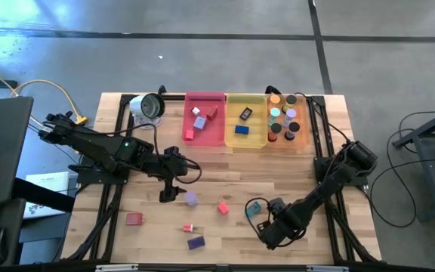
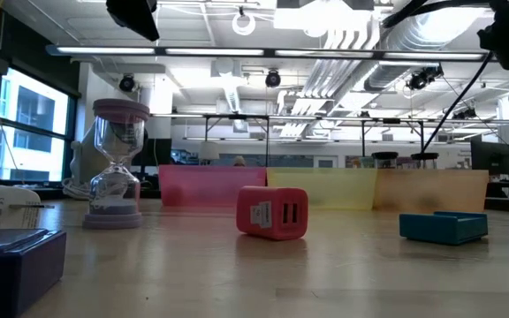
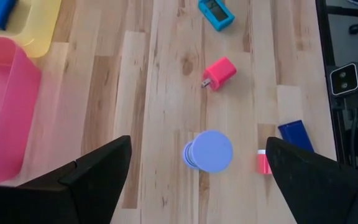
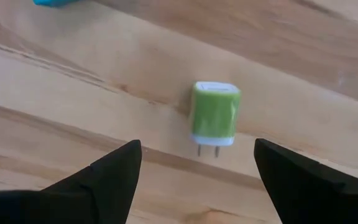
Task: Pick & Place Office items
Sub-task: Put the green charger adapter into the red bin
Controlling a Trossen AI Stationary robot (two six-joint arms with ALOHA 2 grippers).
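Left pincer (image 1: 169,193): fingers apart, empty, hanging over the lavender cylinder (image 3: 208,150), which stands upright on the worktop (image 1: 225,162).
Right pincer (image 1: 266,227): fingers apart, empty, above the green plug (image 4: 215,116) lying flat.
Your step: drop straight down and centre each piece between the fingers before closing.
Risk: I'd expect the cylinder to tip or roll if one finger touches first.
Destination: trays (image 1: 246,142) at the far edge.

Lavender hourglass (image 2: 116,164), red charger block (image 2: 272,212), teal block (image 2: 443,226) before pink, yellow, orange trays (image 2: 325,187).
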